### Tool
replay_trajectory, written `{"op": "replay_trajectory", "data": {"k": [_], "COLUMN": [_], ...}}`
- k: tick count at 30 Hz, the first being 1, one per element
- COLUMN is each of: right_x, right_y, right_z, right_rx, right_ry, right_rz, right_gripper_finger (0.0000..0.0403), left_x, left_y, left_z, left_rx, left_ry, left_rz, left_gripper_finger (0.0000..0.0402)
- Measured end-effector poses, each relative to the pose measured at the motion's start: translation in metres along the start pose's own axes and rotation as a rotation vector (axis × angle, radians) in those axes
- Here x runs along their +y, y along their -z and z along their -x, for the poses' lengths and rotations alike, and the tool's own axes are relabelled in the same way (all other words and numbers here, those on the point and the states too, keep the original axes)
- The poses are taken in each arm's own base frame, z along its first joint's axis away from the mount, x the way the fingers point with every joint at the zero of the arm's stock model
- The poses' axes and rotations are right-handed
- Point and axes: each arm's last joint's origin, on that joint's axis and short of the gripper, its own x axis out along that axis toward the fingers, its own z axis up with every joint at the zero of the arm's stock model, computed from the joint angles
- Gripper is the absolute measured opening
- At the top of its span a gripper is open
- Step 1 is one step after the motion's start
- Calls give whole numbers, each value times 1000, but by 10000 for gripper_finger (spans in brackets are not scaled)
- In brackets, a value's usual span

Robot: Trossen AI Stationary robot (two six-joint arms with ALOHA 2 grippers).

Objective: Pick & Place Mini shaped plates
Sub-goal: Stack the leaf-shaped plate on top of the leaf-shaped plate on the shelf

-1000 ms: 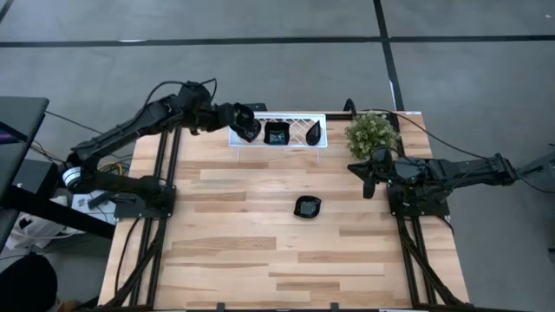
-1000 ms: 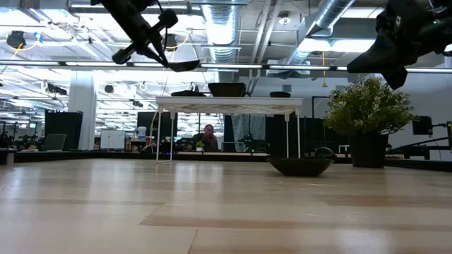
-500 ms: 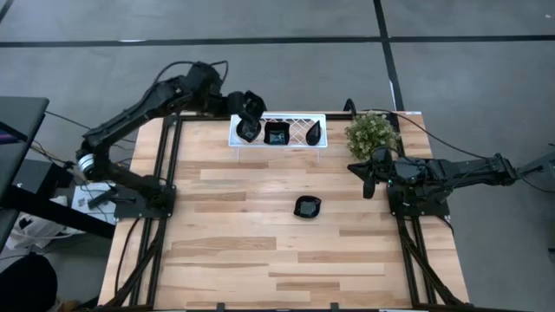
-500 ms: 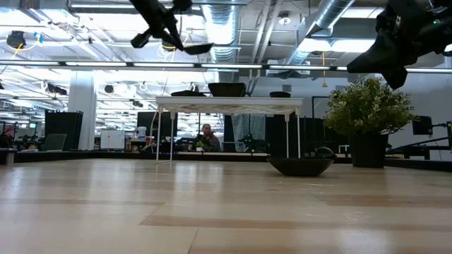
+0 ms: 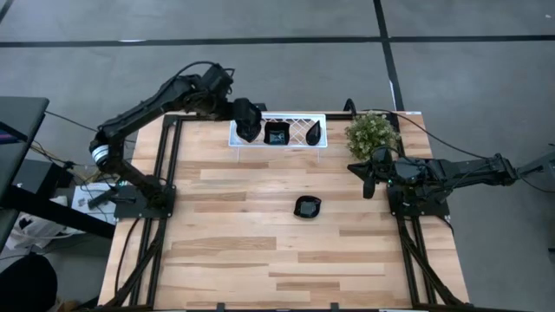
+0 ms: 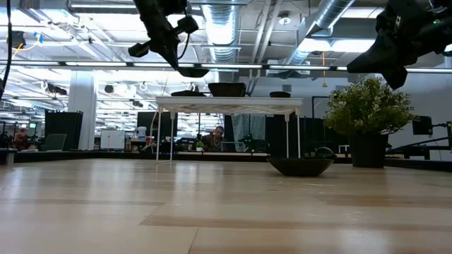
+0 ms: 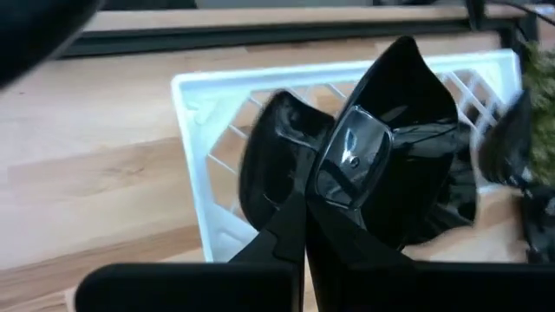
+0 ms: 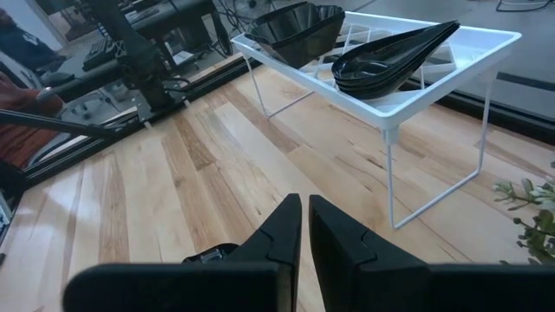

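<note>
Over the past second the left gripper (image 5: 247, 121) has stayed over the left end of the white rack (image 5: 321, 116), its fingers clamped on a black plate (image 7: 408, 147); in the low view the plate (image 6: 192, 71) has dropped from its high point half a second ago to just above the rack top (image 6: 229, 101). By this reading the carry is nearly finished and the release into the rack is the step in hand; the plate is not yet set down. In the left wrist view the held plate is glossy black, pointed at one end like a leaf, gripped by its rim and tilted over the white lattice. More plates already sit in the rack: one at the left end, a squarish one (image 5: 276, 134) at the middle and a leaf-shaped one (image 5: 314, 132) to its right. Another plate (image 5: 307, 207), squarish with a wavy rim, lies on the table near its middle, well apart from the rack, and has not moved. The right gripper (image 5: 368, 173) waits beside the plant (image 5: 371, 132), fingers nearly together and empty, unchanged throughout.
</note>
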Motion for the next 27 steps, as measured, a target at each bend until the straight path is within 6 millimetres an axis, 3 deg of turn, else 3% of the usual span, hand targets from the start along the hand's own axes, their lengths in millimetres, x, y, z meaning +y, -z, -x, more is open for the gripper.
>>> {"op": "replay_trajectory", "data": {"k": [11, 27], "right_x": [0, 0], "right_y": [0, 0], "right_z": [0, 0], "right_rx": [1, 1], "right_ry": [0, 0], "right_rz": [1, 1], "right_gripper_finger": [21, 21], "left_x": [13, 19], "left_y": [9, 7], "left_z": [-24, -34], "left_rx": [80, 100], "left_ry": [-57, -26], "left_rz": [92, 177], "left_gripper_finger": [3, 4]}}
